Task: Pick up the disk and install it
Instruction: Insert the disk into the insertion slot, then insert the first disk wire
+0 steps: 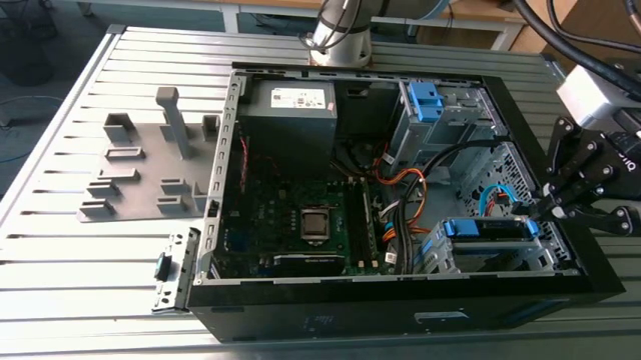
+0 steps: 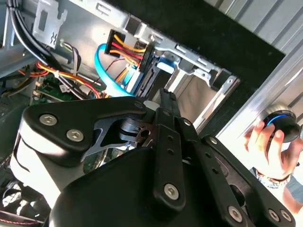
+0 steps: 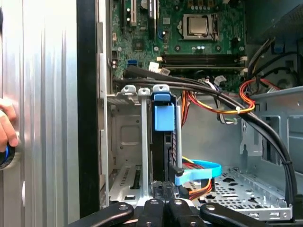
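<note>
The disk [image 1: 487,228] sits in the metal drive cage [image 1: 531,247] at the front corner of the open computer case, on the exterior view's right. In the first wrist view the disk [image 3: 164,118] stands on edge in a cage slot, and its bright blue bracket faces the camera. Orange, yellow and light blue cables plug into its end. My gripper [image 1: 554,210] hovers at the case's wall beside the cage. Its fingers [image 3: 166,204] lie together, right at the disk's near edge, with nothing between them. In the second wrist view the gripper [image 2: 163,97] points at the disk [image 2: 147,78].
A grey power supply [image 1: 293,112] and another cage with a blue latch [image 1: 425,101] fill the case's far side. The motherboard [image 1: 300,217] lies in the middle, and thick black cables [image 3: 227,101] cross above the cage. A person's hand [image 2: 267,142] holds a round knob outside the case.
</note>
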Controlling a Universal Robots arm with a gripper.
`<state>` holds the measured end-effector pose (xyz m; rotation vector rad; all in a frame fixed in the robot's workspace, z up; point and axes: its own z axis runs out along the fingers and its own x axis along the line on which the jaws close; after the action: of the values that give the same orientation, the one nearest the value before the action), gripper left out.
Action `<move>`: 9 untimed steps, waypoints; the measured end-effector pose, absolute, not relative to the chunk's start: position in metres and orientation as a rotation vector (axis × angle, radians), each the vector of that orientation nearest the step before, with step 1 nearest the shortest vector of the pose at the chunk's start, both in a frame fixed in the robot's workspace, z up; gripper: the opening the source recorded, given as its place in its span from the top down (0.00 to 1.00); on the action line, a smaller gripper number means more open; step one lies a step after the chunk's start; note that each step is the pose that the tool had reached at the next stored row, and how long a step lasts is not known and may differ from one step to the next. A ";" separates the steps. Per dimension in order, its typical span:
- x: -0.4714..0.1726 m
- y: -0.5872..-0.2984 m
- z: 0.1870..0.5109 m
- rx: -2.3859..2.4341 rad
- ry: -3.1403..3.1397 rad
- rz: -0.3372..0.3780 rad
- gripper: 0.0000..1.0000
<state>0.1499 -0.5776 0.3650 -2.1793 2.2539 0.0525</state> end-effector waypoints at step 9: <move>0.152 -0.578 0.364 -2.179 2.254 0.053 0.89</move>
<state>0.1518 -0.5775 0.3643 -2.1793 2.2538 0.0526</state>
